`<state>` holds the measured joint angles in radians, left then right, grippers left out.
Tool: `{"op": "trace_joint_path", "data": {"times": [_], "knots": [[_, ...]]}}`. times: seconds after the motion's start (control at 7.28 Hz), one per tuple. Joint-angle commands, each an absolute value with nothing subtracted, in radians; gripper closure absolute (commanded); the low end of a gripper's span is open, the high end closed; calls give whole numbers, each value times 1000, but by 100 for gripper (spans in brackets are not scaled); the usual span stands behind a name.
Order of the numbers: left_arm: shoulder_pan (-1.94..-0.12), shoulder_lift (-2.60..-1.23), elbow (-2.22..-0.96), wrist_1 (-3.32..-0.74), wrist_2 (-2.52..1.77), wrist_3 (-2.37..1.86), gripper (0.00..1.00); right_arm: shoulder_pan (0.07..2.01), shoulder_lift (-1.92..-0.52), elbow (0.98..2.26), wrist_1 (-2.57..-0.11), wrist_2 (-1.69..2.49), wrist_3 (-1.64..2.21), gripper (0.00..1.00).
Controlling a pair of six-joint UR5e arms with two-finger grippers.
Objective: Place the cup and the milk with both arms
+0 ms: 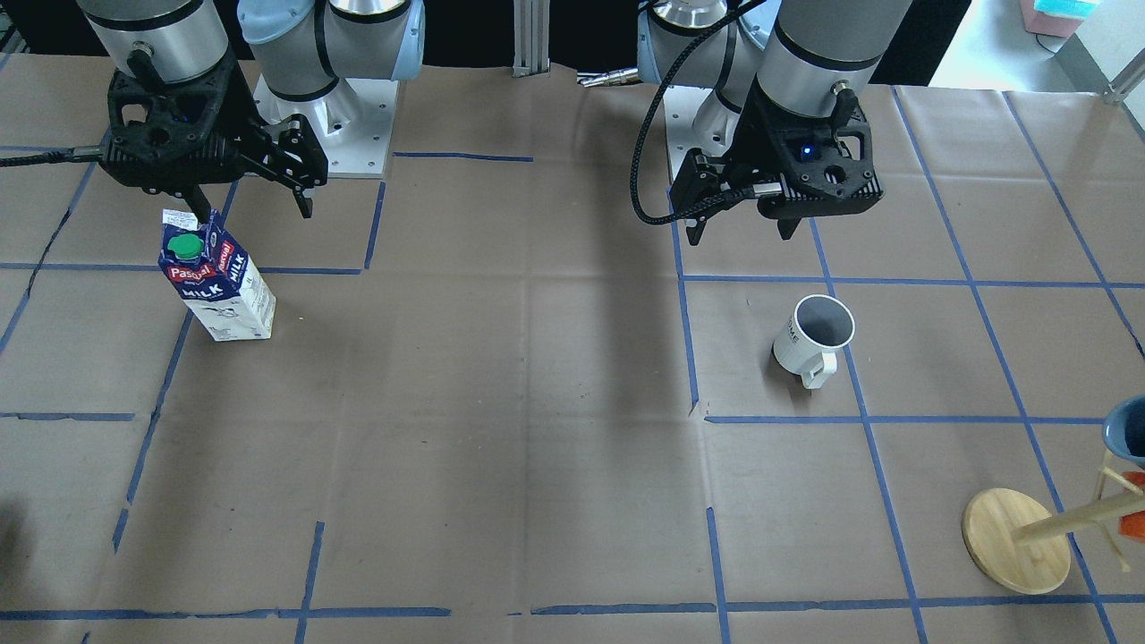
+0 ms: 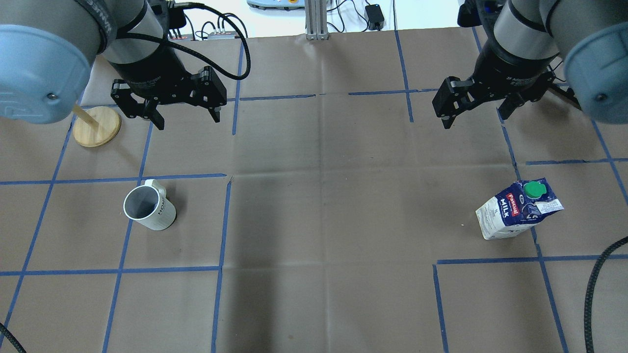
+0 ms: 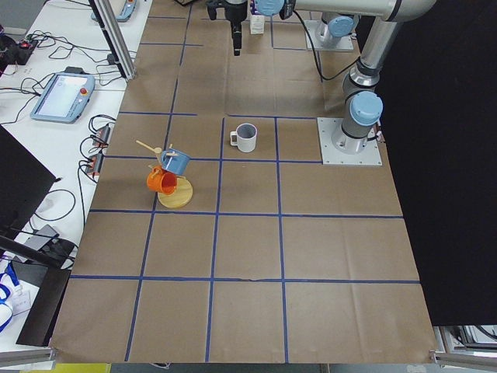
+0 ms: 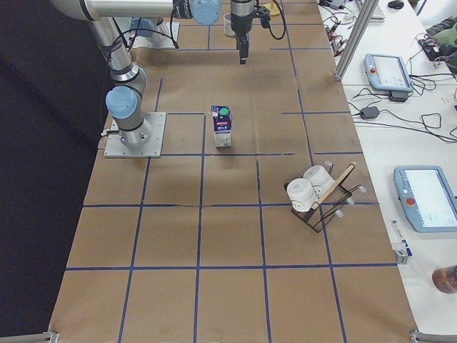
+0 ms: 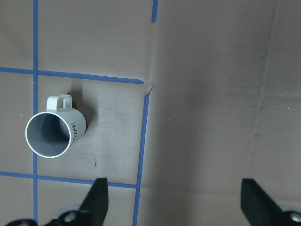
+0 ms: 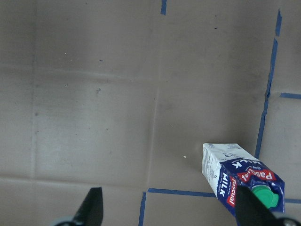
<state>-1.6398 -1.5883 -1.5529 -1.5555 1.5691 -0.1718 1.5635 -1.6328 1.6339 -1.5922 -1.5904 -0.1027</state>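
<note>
The white cup stands upright on the brown paper, dark inside, its handle toward the far side; it also shows in the front view and the left wrist view. My left gripper is open and empty, high above the table, beyond and slightly right of the cup. The milk carton stands upright with its green cap up, and also shows in the front view and the right wrist view. My right gripper is open and empty, high above the table, beyond and left of the carton.
A wooden mug tree with a blue and an orange mug stands beyond the cup, close to the left arm. A rack with white cups sits on the far side near the right end. Blue tape lines grid the paper.
</note>
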Motion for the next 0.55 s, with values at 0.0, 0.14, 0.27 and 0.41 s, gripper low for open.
{"op": "trace_joint_path", "data": {"times": [0.0, 0.14, 0.27, 0.41], "knots": [[-1640, -1589, -1551, -1555, 1569, -172, 0, 1563, -1641, 1631, -1551, -1586, -10, 0], [-1640, -1589, -1552, -1555, 1569, -170, 0, 1563, -1654, 1643, -1552, -1580, -9, 0], [-1640, -1589, -1554, -1555, 1569, -170, 0, 1563, -1655, 1646, -1551, -1580, -9, 0], [-1640, -1589, -1557, -1555, 1569, -170, 0, 1563, -1655, 1647, -1552, -1577, -9, 0]]}}
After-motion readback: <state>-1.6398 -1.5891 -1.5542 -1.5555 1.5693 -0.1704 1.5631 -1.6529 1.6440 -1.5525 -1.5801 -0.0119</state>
